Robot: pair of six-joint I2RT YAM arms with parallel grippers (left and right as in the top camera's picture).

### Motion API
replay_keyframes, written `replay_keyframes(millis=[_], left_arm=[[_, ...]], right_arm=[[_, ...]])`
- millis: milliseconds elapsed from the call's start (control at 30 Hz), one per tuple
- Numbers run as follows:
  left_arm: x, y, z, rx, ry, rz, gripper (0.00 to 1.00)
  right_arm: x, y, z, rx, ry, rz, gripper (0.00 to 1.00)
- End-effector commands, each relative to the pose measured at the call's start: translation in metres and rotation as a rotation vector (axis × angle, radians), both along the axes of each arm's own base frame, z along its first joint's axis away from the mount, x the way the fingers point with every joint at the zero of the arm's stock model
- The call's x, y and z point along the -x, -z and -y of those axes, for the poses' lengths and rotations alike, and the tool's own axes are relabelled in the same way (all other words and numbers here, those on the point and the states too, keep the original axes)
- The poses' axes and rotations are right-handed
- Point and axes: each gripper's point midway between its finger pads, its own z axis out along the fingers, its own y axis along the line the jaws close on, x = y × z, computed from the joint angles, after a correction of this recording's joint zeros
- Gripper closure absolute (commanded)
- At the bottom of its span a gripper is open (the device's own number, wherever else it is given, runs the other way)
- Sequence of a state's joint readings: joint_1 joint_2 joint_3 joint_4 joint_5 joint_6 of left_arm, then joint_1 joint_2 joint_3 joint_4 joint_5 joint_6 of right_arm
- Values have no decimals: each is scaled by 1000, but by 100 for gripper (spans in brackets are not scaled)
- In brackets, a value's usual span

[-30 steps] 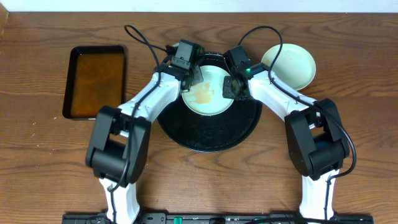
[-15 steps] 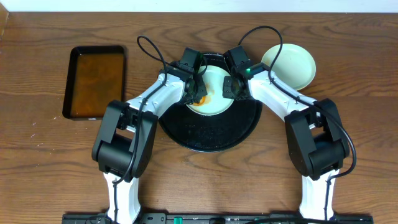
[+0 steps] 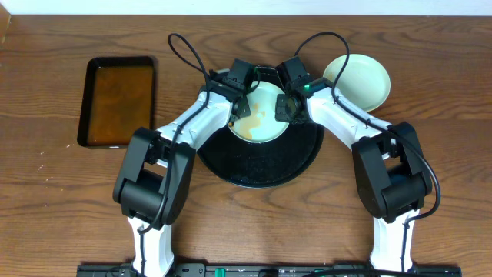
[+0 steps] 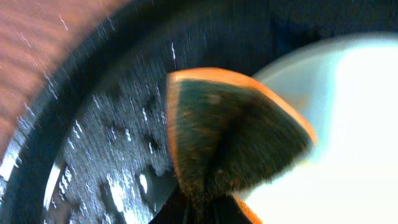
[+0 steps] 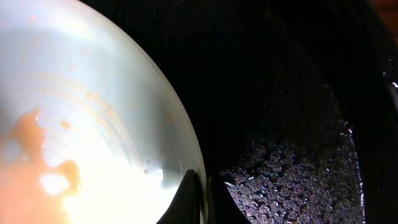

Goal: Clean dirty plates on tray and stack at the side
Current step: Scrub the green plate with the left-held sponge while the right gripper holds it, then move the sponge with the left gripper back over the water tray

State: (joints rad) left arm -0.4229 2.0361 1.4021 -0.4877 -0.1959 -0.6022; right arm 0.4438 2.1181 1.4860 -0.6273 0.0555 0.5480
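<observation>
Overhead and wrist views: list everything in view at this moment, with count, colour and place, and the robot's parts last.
table: one, brown wood, under everything
pan: one, black, rectangular, holding brownish liquid, on the table's left
tray: one, glossy black, round, wet, centre
smeared plate: one, pale with orange-brown sauce, on the tray's far part
side plate: one, pale yellow-green, no smears visible, on the table right of the tray
sponge: one, orange with a dark scrub face, at the smeared plate's left edge
left gripper: shut on the sponge
right gripper: shut on the smeared plate's right rim
</observation>
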Motion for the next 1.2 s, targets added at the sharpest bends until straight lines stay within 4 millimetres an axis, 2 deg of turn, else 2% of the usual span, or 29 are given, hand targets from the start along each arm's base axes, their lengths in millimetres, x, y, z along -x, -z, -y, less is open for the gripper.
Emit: replay_keyframes(millis=[0, 200, 300, 467, 567, 733, 933, 1067, 1167], left_arm=[[-18, -19, -20, -48, -43, 89, 92], [-20, -16, 36, 220, 82, 65, 92], [-14, -13, 55, 279, 129, 48, 92], [-4, -2, 72, 271, 166, 22, 92], [1, 9, 74, 258, 177, -5, 92], [4, 30, 65, 238, 157, -51, 92], [-4, 34, 36, 195, 150, -61, 92], [-18, 33, -3, 99, 96, -29, 92], [-30, 25, -40, -40, 50, 19, 92]], right_arm=[[6, 18, 18, 98, 26, -25, 99], [6, 18, 18, 98, 26, -25, 99], [6, 18, 18, 98, 26, -25, 99], [6, 18, 18, 98, 26, -25, 99], [6, 18, 18, 98, 26, -26, 99], [7, 18, 18, 100, 26, -28, 99], [7, 18, 18, 100, 26, -28, 99], [7, 18, 18, 100, 26, -28, 99], [7, 18, 18, 100, 26, -28, 99]])
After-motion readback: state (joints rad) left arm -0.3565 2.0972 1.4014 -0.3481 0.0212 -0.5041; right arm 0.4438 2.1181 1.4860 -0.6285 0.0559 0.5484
